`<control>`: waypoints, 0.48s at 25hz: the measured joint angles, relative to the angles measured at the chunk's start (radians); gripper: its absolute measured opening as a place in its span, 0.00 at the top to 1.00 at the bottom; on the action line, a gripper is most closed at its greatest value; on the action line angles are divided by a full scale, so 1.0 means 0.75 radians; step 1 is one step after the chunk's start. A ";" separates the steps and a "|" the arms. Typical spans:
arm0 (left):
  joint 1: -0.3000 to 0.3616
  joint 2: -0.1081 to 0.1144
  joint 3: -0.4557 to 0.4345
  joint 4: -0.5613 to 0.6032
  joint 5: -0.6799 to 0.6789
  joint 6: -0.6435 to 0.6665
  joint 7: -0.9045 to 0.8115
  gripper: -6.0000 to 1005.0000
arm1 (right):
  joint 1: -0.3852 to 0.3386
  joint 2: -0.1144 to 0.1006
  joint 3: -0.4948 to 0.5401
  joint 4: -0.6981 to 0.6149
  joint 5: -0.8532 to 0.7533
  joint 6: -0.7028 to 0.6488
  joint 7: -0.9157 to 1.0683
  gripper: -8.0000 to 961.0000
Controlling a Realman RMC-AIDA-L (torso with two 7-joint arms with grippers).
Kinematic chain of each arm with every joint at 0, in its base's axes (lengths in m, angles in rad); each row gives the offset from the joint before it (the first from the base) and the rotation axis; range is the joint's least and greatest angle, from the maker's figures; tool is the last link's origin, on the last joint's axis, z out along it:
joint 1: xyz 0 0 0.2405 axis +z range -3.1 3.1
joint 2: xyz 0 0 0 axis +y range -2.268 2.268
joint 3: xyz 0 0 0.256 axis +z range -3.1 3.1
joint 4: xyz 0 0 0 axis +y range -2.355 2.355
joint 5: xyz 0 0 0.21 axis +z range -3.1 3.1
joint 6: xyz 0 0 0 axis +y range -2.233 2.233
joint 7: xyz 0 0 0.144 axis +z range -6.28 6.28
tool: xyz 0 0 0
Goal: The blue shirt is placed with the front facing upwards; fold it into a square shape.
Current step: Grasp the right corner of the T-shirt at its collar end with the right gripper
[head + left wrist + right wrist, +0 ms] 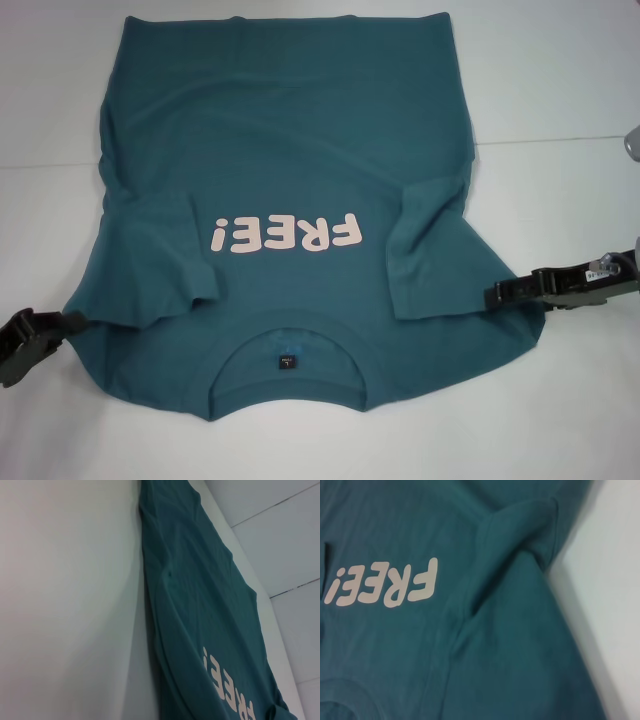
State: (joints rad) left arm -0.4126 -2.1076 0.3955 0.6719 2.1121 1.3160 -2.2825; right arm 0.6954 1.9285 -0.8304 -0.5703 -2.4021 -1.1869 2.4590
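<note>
The left gripper [68, 322] and right gripper [497, 295] meet the blue shirt [290, 180] lying flat between them; grip unclear. Uneven lifting could skew the fold.

A plain white, smooth-topped table [560, 90] fills the scene, spreading out beyond both sets of jaws. A thin dark seam line [555, 139] crosses its surface on the far side of the right jaws, and a small grey rounded part of the right arm shows at the edge of the view, beyond them.
</note>
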 joint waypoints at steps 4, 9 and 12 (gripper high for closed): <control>0.000 0.000 0.000 0.000 -0.011 -0.001 0.000 0.97 | 0.018 0.000 0.002 0.032 0.001 0.004 -0.004 0.10; 0.001 0.000 0.000 0.000 -0.021 -0.002 0.001 0.97 | 0.032 0.019 0.010 0.038 0.010 0.024 -0.008 0.10; 0.002 0.000 0.000 0.000 -0.021 -0.002 0.002 0.97 | 0.042 0.030 0.014 0.039 0.015 0.039 -0.008 0.10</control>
State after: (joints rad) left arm -0.4113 -2.1077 0.3958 0.6719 2.0963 1.3145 -2.2812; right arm 0.7271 1.9512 -0.8198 -0.5412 -2.3908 -1.1575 2.4529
